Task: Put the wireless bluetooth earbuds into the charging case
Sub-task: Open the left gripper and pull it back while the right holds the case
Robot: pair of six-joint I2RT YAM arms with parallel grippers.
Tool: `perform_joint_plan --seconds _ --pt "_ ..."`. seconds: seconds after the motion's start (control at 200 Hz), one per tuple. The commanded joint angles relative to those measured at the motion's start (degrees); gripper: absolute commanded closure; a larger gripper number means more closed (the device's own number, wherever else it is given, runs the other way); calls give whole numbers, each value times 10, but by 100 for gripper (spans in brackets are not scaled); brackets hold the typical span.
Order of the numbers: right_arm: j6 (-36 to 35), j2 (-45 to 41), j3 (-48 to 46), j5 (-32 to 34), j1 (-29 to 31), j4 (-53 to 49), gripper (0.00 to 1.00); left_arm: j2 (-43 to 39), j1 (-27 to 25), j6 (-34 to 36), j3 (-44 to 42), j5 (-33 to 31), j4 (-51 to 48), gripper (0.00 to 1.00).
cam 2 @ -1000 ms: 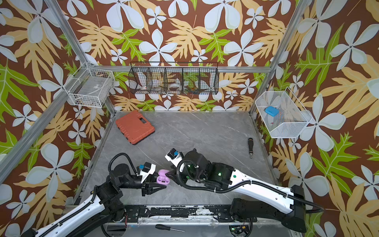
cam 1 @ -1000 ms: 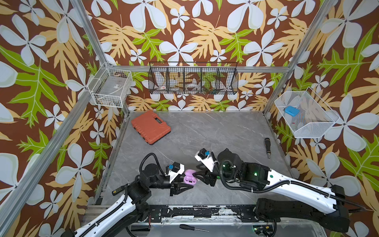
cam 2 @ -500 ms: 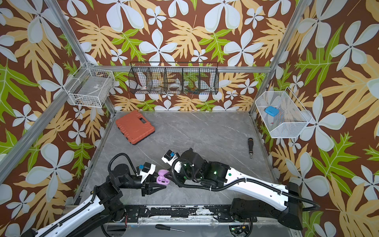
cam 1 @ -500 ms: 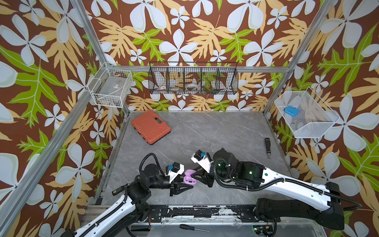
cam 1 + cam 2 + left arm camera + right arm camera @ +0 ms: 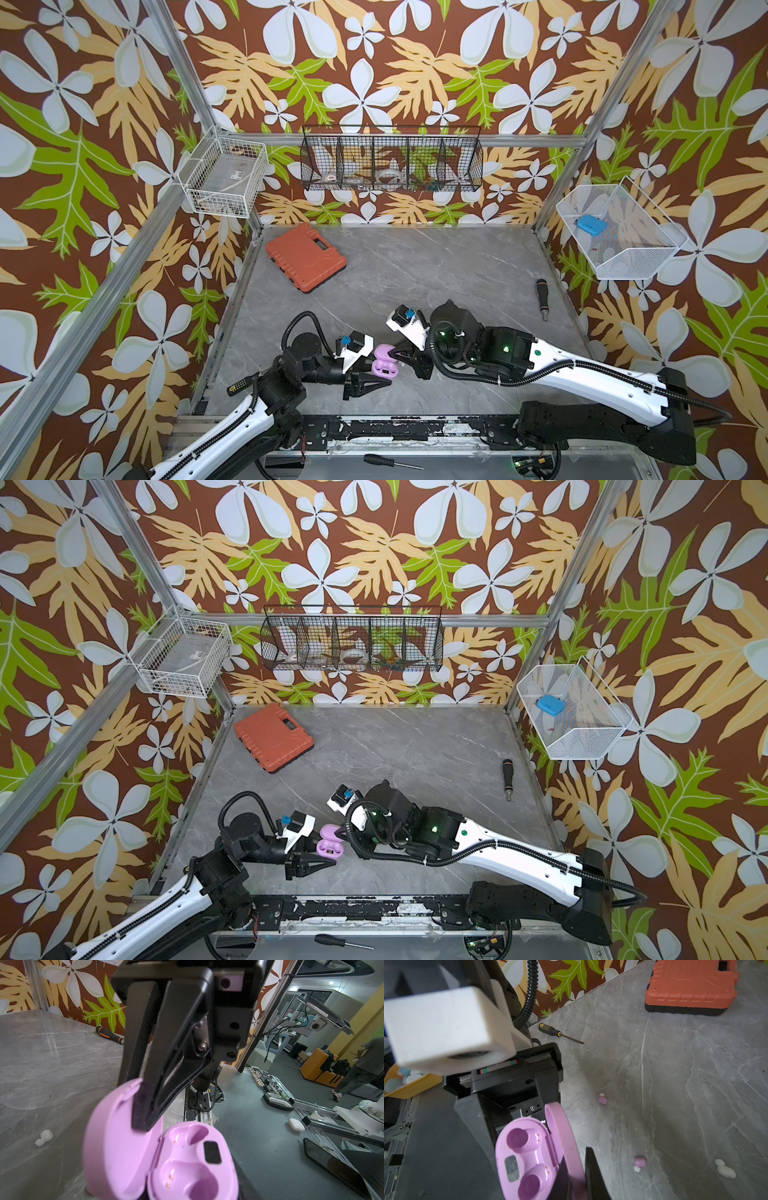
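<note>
The lilac charging case (image 5: 384, 365) (image 5: 330, 845) hangs open well above the table, and both of its sockets (image 5: 193, 1172) are empty. My left gripper (image 5: 373, 370) (image 5: 316, 852) is shut on the case's base (image 5: 523, 1157). My right gripper (image 5: 578, 1178) (image 5: 143, 1124) is shut on the raised lid (image 5: 116, 1140), one finger on each face. Two lilac-pink earbuds (image 5: 602, 1099) (image 5: 640, 1162) and a white earbud (image 5: 724, 1170) lie loose on the grey table beyond the case. In the left wrist view a white earbud (image 5: 44, 1137) lies beside the case. My arms hide the earbuds in both top views.
An orange tool case (image 5: 305, 257) lies at the back left. A black-handled screwdriver (image 5: 542, 297) is at the right edge, and a yellow-black one (image 5: 558, 1032) is near the left wall. Wire baskets (image 5: 390, 160) hang on the walls.
My right gripper has closed on the case's lid. The left gripper has kept its hold on the base without moving.
</note>
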Motion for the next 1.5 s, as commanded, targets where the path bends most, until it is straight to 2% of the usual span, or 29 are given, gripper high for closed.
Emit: perform_joint_plan --seconds 0.0,0.09,0.245,0.33,0.355,0.515,0.661,0.691,0.736,0.891,0.981,1.061,1.141,1.246,1.306,1.406,1.496 --pt "10 0 3 -20 1 18 96 0 0 6 -1 -19 18 100" --pt "12 -2 3 -21 1 19 100 0 0 2 -2 -31 18 99" --pt "15 -5 1 -21 1 25 100 -2 0 -4 -4 -46 19 65" --pt "15 -5 0 -20 1 27 100 -4 0 -5 -6 -52 21 54" --pt "15 -6 1 -18 1 27 100 -5 -1 -6 -7 -54 21 47" --pt "11 -9 6 5 1 22 100 -11 -1 -10 -9 -65 24 31" --pt "-2 -8 27 67 0 -7 100 -17 -1 -12 -11 -70 24 22" --pt "-7 -8 31 77 0 -12 100 -19 -1 -12 -11 -74 24 17" --pt "-14 -10 38 95 0 -19 100 -23 -1 -11 -11 -83 19 1" --pt "-41 -17 56 117 -30 -27 100 -67 -1 17 -1 -142 -29 0" --pt "-65 -15 66 133 -46 -30 100 -120 -1 27 10 -228 -65 0" --pt "-95 -12 61 150 -52 -15 100 -164 -1 22 15 -360 -87 0" --pt "-137 -5 48 174 -53 7 100 -194 -1 2 19 -527 -91 0" --pt "-196 9 25 201 -53 52 100 -209 -1 -74 30 -772 -99 0" --pt "-241 21 14 212 -53 73 100 -211 -1 -111 33 -884 -107 0" --pt "-293 58 18 226 -62 89 100 -208 -1 -127 36 -986 -124 0" --pt "-334 101 31 226 -68 92 100 -209 0 -130 36 -1026 -140 0"
